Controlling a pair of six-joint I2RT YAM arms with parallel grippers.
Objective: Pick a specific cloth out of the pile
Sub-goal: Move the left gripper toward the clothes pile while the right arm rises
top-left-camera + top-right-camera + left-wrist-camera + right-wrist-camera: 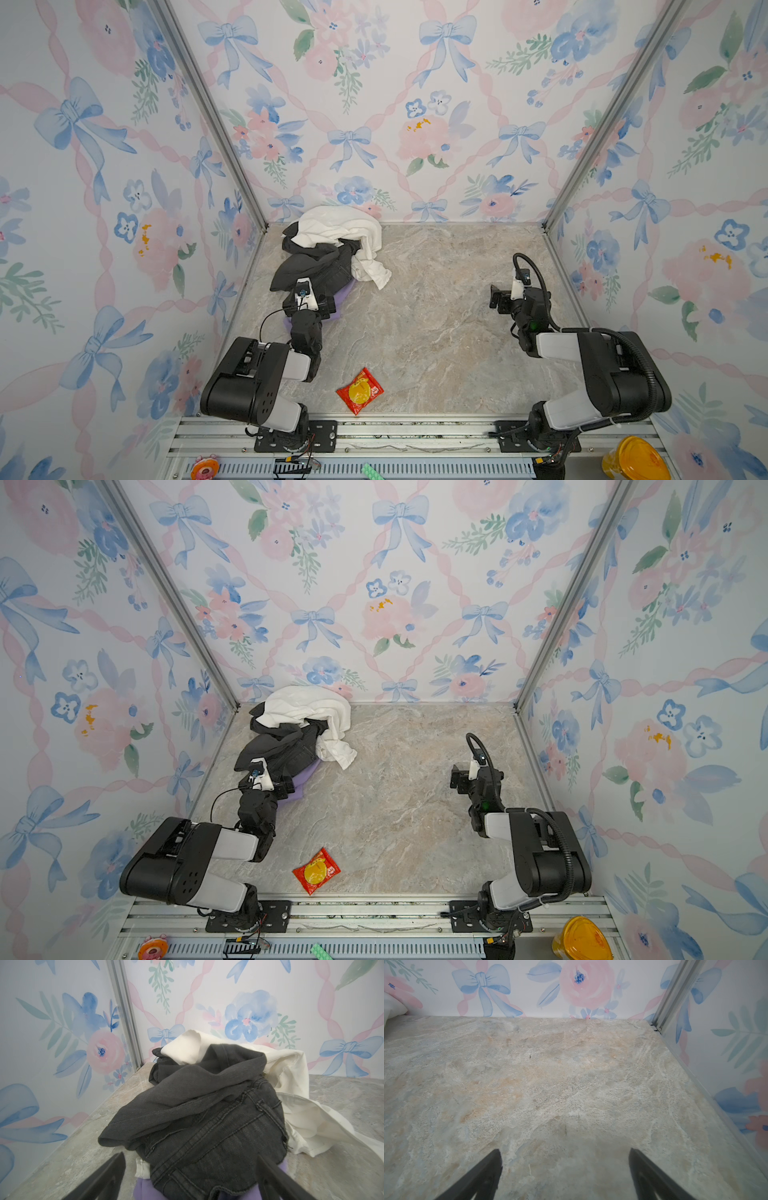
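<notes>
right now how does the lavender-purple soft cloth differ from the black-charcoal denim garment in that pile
The black-charcoal denim garment lies on top, nearly all exposed; the lavender-purple soft cloth sits under it, with only an edge peeking out. The denim garment shows heavy stitched seams; the lavender cloth looks smooth where it shows. Both are crumpled fabrics in the same pile.

A: You're looking at a booth walled on three sides in pale wallpaper with blue bows, pink ribbons and flowers (415, 83).
B: Floor?
A: Grey-beige marble-look tabletop (436, 311), matte, soft even light. Silver aluminium corner posts (212, 112) at both back corners. Ribbed aluminium rail (415, 432) along your near edge.
</notes>
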